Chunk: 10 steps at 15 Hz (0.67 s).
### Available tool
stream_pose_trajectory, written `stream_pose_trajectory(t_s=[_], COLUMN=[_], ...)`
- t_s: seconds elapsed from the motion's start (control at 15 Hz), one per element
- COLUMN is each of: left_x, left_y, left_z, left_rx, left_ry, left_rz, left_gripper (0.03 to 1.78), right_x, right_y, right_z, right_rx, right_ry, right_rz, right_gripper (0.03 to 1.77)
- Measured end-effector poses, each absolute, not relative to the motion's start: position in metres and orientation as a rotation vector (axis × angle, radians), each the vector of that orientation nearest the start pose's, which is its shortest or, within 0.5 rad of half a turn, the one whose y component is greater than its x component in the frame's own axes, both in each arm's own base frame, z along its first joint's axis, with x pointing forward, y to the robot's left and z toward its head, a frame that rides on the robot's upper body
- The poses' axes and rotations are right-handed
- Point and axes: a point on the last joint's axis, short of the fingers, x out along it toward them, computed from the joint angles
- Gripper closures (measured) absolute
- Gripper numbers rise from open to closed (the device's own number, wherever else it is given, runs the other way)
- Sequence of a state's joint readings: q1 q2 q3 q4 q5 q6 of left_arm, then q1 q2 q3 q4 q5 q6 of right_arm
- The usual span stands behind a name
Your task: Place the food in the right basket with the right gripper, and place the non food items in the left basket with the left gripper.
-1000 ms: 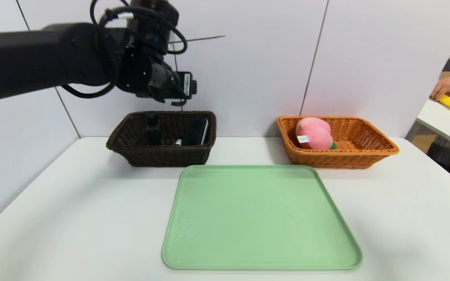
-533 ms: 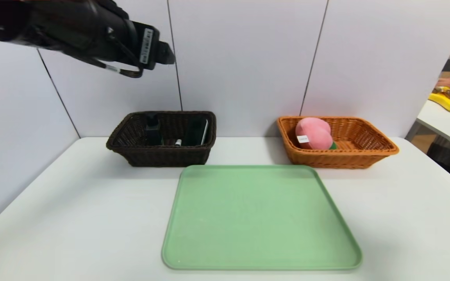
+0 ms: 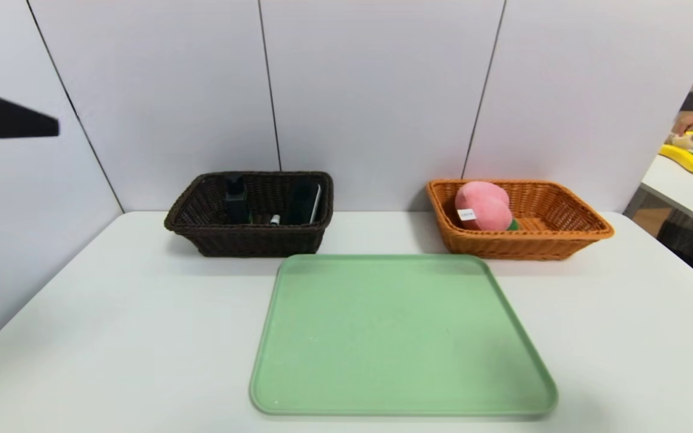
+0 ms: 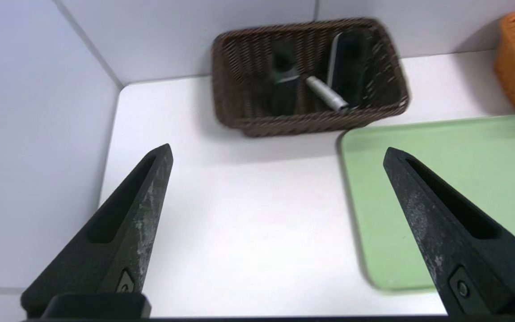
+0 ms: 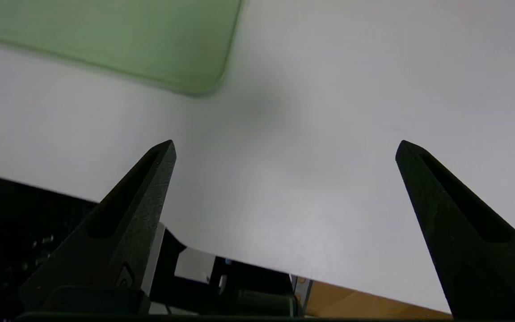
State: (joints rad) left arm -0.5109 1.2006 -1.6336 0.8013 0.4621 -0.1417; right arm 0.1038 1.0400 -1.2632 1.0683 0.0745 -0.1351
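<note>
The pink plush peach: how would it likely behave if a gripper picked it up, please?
The pink plush peach looks soft and rounded, so it would probably squash between jaws. Its fuzzy surface suggests little slipping, and its stuffed look hints at light weight.

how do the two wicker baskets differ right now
The left basket is dark brown; the right basket is orange-tan. The left basket holds a bottle, a marker and an eraser, while the right basket holds only a plush peach. Both are rectangular with flared sides.

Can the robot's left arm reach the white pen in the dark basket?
Probably yes: the left end effector is open and empty, and nothing covers the pen, though the eraser beside it leaves little room.
</note>
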Motion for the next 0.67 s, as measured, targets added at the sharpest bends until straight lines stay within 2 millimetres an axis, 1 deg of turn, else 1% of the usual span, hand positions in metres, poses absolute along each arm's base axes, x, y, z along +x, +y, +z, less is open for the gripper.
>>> stream_pose_trajectory(t_s=[0.13, 0.27, 0.4, 0.53, 0.67], left_x=[0.078, 0.056, 0.034, 0.014, -0.008], left_y=[-0.026, -0.011, -0.001, 0.005, 0.011], left_z=[0.369, 0.350, 0.335, 0.323, 0.308], left_rx=[0.030, 0.028, 0.011, 0.000, 0.025], left_ry=[0.340, 0.354, 0.345, 0.331, 0.311], left_rz=[0.043, 0.109, 0.145, 0.136, 0.129], left_gripper=[0.13, 0.12, 0.12, 0.12, 0.12], right_x=[0.063, 0.056, 0.045, 0.035, 0.026], right_y=[0.009, 0.007, 0.004, 0.002, 0.001], right_z=[0.293, 0.294, 0.295, 0.295, 0.287], right_rx=[-0.148, -0.139, -0.119, -0.109, -0.109], right_ry=[0.847, 0.826, 0.783, 0.722, 0.649], right_rz=[0.227, 0.206, 0.162, 0.127, 0.079], right_gripper=[0.10, 0.10, 0.10, 0.10, 0.10])
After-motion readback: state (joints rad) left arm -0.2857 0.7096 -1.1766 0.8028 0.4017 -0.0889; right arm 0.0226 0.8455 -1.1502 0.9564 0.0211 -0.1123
